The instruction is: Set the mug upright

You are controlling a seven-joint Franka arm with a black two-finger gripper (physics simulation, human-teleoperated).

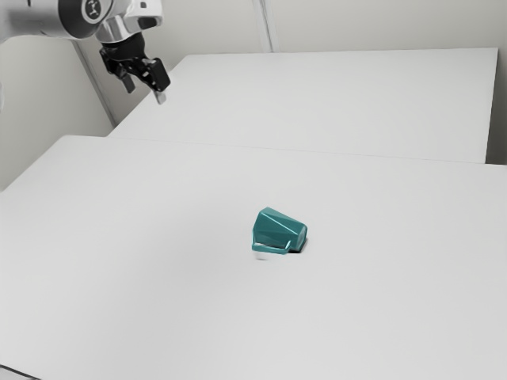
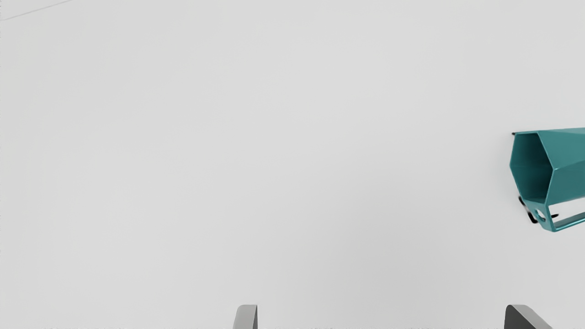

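Hangs high and well apart from the mug, with nothing in the gripper (image 1: 145,93) and both fingers (image 2: 247,317) wide apart, presumably to leave room for a body to pass between. Looks raised enough to allow a free approach from above. Farther out, find the mug (image 1: 279,229) on the table (image 1: 158,301), lying on its side, with the mouth (image 2: 531,167) toward the arm (image 1: 47,17) and the base (image 1: 301,237) away. Seems steadied by flat sides and by the low-lying handle (image 1: 272,250), so probably not prone to roll. Not upright, so calls for a firm grip, then a turn to bring the mouth up and the base down. Could slip on the slanted sides or catch the handle during that turn.
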